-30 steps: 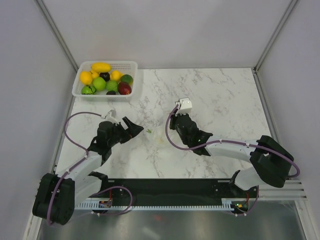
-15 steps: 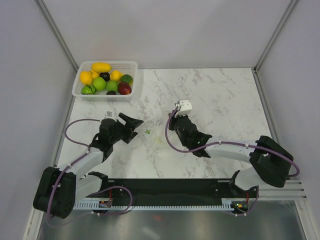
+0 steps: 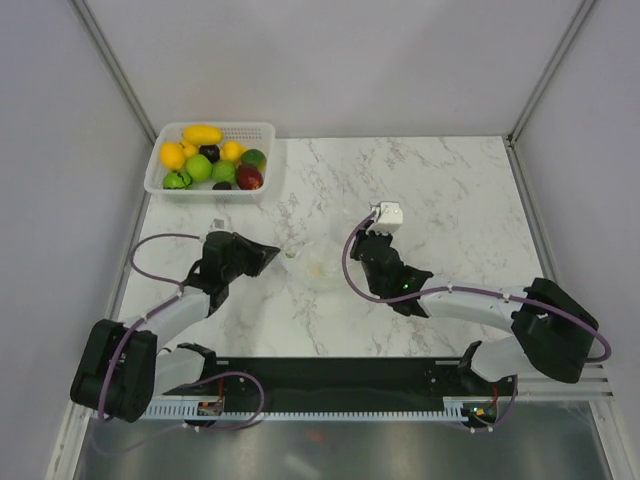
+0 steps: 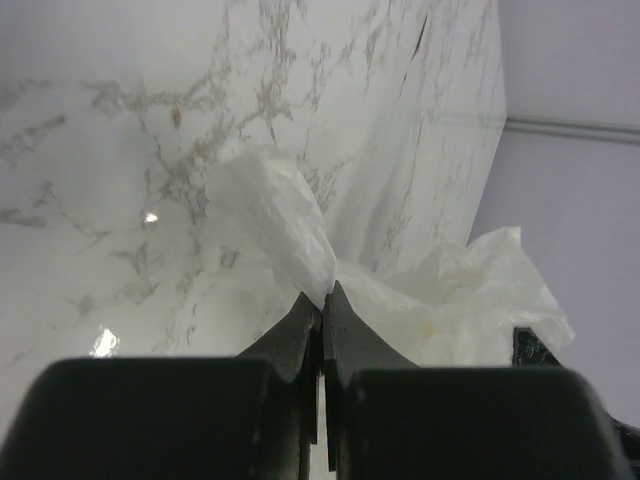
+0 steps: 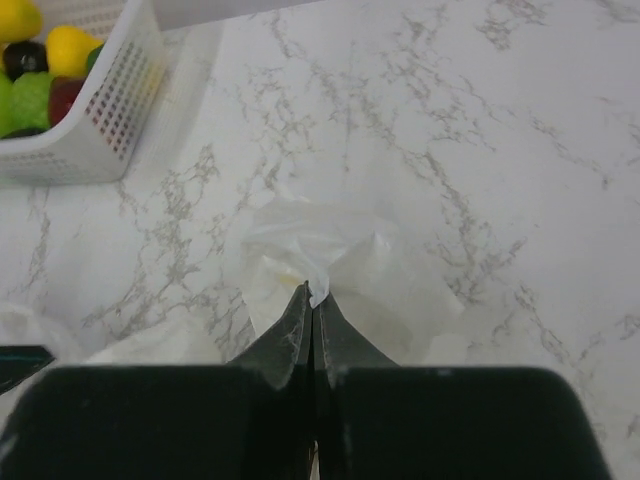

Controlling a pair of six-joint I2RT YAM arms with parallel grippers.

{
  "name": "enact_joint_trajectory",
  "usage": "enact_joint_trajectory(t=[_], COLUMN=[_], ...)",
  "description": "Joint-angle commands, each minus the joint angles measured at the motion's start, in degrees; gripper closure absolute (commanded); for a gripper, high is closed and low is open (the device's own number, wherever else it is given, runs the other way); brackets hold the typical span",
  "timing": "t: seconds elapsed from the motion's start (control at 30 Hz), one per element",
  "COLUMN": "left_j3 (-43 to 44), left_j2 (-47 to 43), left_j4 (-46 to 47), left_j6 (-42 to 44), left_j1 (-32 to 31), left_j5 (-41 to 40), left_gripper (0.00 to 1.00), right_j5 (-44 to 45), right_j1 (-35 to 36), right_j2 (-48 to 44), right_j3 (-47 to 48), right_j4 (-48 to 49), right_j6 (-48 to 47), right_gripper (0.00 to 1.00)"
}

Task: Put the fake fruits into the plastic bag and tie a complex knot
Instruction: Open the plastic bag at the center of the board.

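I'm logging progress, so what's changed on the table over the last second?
The right tool swung rightward, and the bag, barely visible before, now shows spread between the two tools. It and the left tool are each shut on a bag edge. The fruits stayed in the basket.

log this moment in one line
left pincer: shut on plastic bag | right pincer: shut on plastic bag | fake fruits: in basket
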Motion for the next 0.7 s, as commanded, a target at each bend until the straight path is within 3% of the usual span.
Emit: enact_joint_trajectory(t=[0.0,0.13,0.2,0.27,0.43,0.67], left_j3=[2.26,-0.28,-1.69,-2.75,-2.76,-4.24], left_j2=[-5.07,-10.6,-13.68,-15.0,-15.89,-15.89], left_j4=[-5.17,-9.38,-9.31,-8.79,-6.58,-6.5], left_j6=[5.45,8.1,8.1,8.45,11.87,13.9], left_j1=[5.19,11.27,12.51,12.69,12.69,12.69], left_j5=[-3.95,-4.47,-4.65,-4.56,-1.75,0.19], left_gripper=[0.98,0.98,0.98,0.98,0.98,0.98], right_j5=[5.93,-2.42,-3.31,-3.4,-8.13,-18.59], right_j1=[-5.79,-18.52,-20.57,-21.36,-21.54,-21.54], right_j2=[-6.31,-18.08,-22.65,-28.63,-36.56,-35.34], right_j3=[-2.84,-10.13,-14.25,-15.68,-15.25,-10.59], right_j4=[-11.67,-17.95,-20.05,-22.6,-27.0,-26.4], right_j6=[13.62,23.05,24.47,24.99,17.45,10.58], right_gripper=[0.97,0.93,0.71,0.35,0.21,0.09])
